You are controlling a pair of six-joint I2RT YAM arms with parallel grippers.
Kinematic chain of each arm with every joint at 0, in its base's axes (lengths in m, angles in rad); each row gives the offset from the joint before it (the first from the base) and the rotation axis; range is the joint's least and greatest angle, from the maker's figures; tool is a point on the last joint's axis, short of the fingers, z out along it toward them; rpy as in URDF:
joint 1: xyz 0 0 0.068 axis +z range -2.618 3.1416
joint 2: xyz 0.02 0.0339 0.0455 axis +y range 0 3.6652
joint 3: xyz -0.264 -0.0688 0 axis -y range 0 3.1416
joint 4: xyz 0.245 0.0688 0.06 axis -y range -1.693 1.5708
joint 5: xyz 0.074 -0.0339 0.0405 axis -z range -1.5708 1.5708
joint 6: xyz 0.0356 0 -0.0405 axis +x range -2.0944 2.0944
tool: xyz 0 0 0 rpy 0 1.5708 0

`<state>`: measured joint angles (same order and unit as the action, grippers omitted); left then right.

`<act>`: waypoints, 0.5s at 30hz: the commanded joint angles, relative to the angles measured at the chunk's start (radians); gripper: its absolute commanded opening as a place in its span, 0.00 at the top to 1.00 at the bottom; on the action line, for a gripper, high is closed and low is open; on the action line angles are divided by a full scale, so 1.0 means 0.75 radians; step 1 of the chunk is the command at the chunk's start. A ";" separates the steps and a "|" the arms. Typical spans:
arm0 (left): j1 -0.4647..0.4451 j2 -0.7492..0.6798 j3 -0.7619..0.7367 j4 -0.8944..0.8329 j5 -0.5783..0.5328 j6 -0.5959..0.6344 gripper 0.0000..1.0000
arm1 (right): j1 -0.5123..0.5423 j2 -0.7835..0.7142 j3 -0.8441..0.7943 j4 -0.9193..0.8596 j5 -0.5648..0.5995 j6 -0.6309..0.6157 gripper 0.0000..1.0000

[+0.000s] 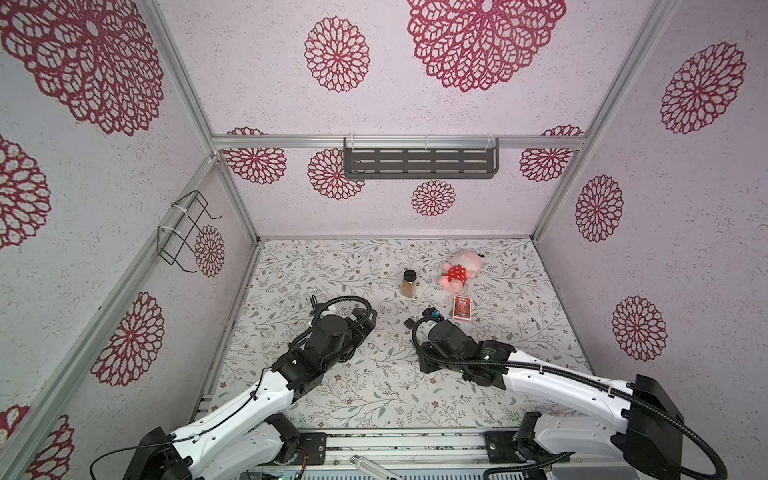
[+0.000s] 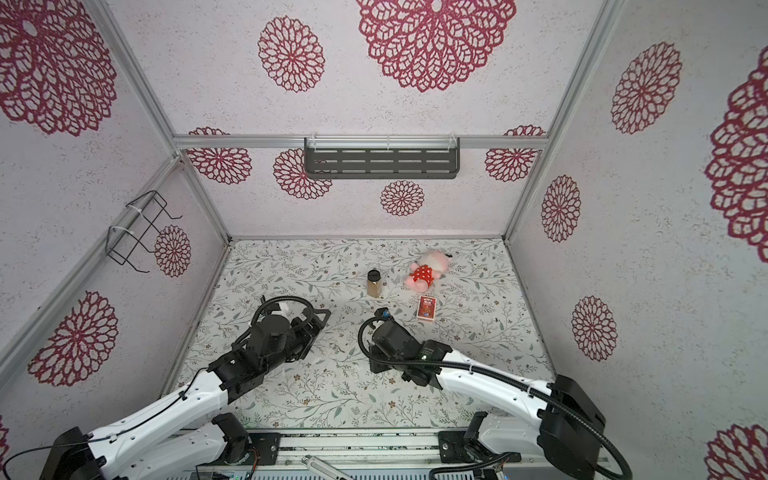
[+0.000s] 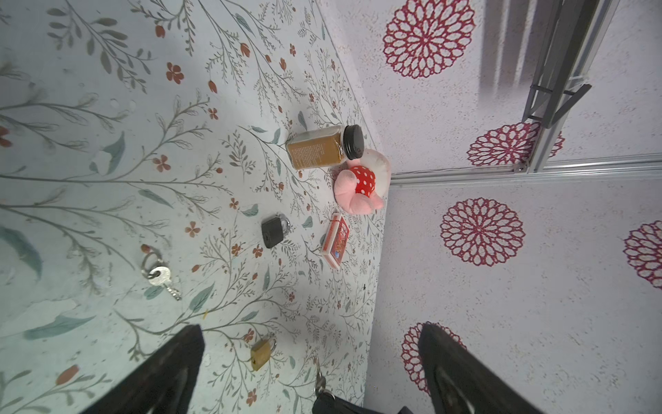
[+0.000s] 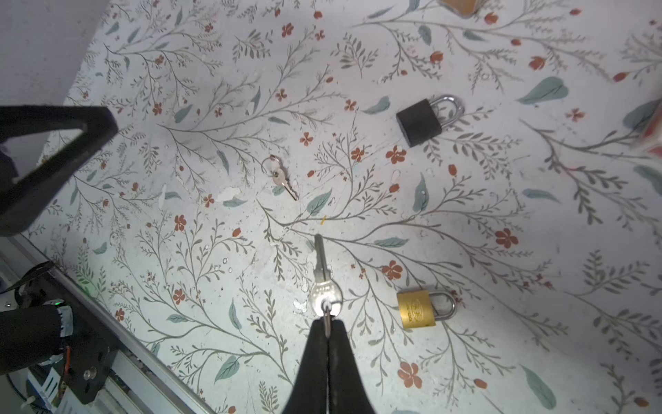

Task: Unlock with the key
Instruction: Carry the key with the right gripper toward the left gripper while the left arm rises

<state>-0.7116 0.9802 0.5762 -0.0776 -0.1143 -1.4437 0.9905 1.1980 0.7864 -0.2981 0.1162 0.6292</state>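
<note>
One risk: the right hand point(image 4: 327, 331), clenched on just the head of the key point(image 4: 324, 283) beside the brass padlock point(image 4: 417, 310), may let it twist; the left hand point(image 3: 308, 337) gapes empty.

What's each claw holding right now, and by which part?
Right claw pinches the large silver metal key at its ring end, blade pointing away. Left claw is open, empty.

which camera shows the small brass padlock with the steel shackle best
The right wrist view: the small brass padlock lies flat and unobstructed, its stamped face and steel shackle clear. The left wrist view shows it smaller, at a slant. In both top views I cannot find it; the right arm probably hides it.
</note>
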 commanded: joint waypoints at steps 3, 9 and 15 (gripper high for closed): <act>-0.025 0.076 0.068 0.186 0.045 -0.072 0.01 | -0.039 -0.061 0.058 0.039 -0.031 -0.104 1.00; -0.046 0.167 0.088 0.336 0.046 -0.161 0.02 | -0.044 -0.074 0.099 0.152 -0.088 -0.127 1.00; -0.084 0.224 0.108 0.376 -0.011 -0.275 0.05 | -0.046 -0.056 0.098 0.301 -0.194 -0.131 1.00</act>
<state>-0.7593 1.1358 0.6331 0.1440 -0.0986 -1.5909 0.9604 1.1709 0.8288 -0.1585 0.0242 0.5564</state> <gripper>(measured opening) 0.949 0.041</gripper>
